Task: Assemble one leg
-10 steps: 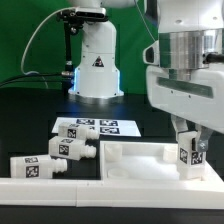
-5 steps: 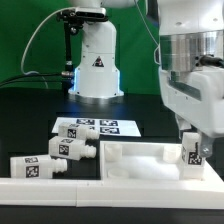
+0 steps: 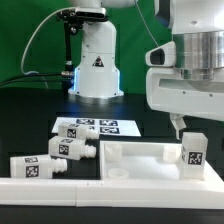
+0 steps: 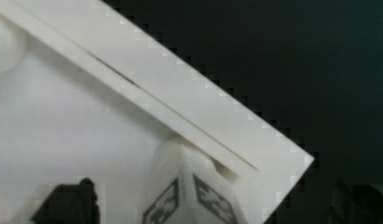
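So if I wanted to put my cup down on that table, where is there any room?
The dark table is bare between the robot base and the marker board, toward the exterior view's left. It is crowded in front: loose legs lie beside the white panel, and the gripper hangs above the standing leg.

Exterior view: low, near, facing the robot base (image 3: 96, 60). Wrist view: down, close. Shared: panel (image 3: 140, 158) corner, tagged leg (image 3: 193, 153).

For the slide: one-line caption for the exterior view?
Gripper above a leg standing upright at the white panel's corner; three legs lie alongside.
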`<state>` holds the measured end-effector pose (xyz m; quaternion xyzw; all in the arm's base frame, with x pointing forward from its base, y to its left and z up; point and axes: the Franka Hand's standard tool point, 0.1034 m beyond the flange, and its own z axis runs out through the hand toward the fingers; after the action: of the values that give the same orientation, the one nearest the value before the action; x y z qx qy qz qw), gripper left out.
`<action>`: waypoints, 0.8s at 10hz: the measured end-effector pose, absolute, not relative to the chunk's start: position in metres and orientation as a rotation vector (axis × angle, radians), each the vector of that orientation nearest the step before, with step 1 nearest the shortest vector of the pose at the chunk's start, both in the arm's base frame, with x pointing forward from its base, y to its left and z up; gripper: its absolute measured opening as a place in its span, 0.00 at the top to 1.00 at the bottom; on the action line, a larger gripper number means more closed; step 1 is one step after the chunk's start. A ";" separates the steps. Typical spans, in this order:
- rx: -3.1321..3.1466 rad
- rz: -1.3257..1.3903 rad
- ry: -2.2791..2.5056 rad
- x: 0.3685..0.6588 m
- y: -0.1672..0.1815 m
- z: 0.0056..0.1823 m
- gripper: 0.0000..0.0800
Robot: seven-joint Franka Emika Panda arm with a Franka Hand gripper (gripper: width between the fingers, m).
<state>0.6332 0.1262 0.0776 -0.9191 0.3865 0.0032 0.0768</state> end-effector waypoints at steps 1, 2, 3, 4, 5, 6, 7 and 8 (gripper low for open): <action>-2.843 -0.011 0.974 0.633 0.124 0.077 0.19; -2.981 -0.044 0.629 0.633 0.119 0.074 0.19; -3.076 -0.110 0.165 0.635 0.117 0.068 0.19; -3.082 -0.102 0.058 0.630 0.116 0.061 0.19; -3.075 -0.101 0.141 0.631 0.116 0.062 0.22; -3.075 -0.100 0.158 0.631 0.116 0.062 0.22; -3.072 -0.099 0.187 0.631 0.116 0.062 0.44; -3.059 -0.094 0.315 0.631 0.116 0.062 0.64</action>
<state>0.6305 0.1164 0.0618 -0.9937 0.1025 -0.0305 0.0326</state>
